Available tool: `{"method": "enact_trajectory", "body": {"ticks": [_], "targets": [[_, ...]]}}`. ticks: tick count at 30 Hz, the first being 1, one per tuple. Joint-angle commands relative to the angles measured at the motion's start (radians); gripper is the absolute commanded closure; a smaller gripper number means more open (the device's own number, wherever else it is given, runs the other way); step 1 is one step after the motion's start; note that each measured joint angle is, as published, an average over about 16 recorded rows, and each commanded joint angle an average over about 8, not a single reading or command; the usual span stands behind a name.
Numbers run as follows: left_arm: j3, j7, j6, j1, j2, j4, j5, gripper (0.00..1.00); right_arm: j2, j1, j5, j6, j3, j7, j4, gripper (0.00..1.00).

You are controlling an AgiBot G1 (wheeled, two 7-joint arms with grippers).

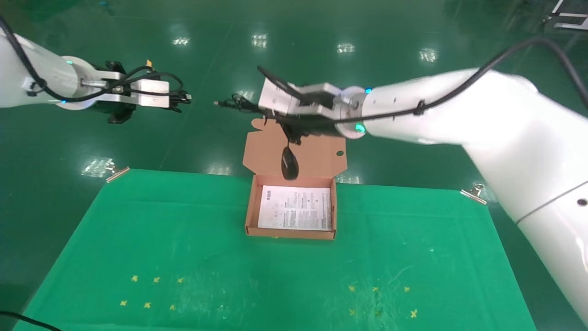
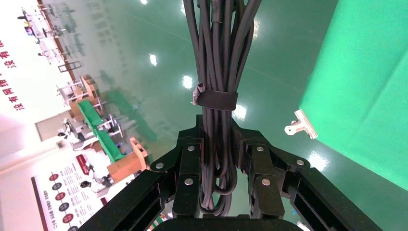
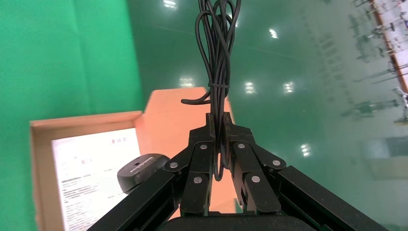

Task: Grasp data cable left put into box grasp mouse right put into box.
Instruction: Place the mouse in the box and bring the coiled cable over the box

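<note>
Right gripper (image 3: 219,144) clamps mouse (image 1: 289,164) cord, dangling it over box (image 1: 291,234) for drop; left gripper (image 2: 219,159) clamps data cable (image 2: 219,62), waiting aside.

Mouse (image 1: 289,165) hangs over box (image 1: 291,232) rear edge, table (image 1: 138,239) centre.

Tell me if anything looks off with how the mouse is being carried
Yes. The right end effector is shut on the mouse's bundled cord, not its body, so the mouse dangles below it over the far edge of the box. The left end effector holds the data cable, off the table's left.
</note>
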Motion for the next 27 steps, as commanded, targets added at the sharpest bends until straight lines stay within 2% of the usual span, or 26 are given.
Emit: {"method": "enact_trajectory", "body": {"ticks": [1,16,27], "targets": [[0.002,0.0,0.002,-0.003,0.004,0.008,0.004,1.0,-0.002,-0.009,0.026,0.017,-0.036,0.007,-0.002,1.0],[0.002,0.005,-0.001,-0.005,0.007,0.018,0.002,1.0,-0.009,-0.041,0.181,0.146,-0.315,0.089,0.026,1.0],[0.002,0.006,-0.002,-0.005,0.007,0.019,0.002,1.0,-0.009,-0.051,0.249,0.214,-0.458,0.144,0.021,1.0]]}}
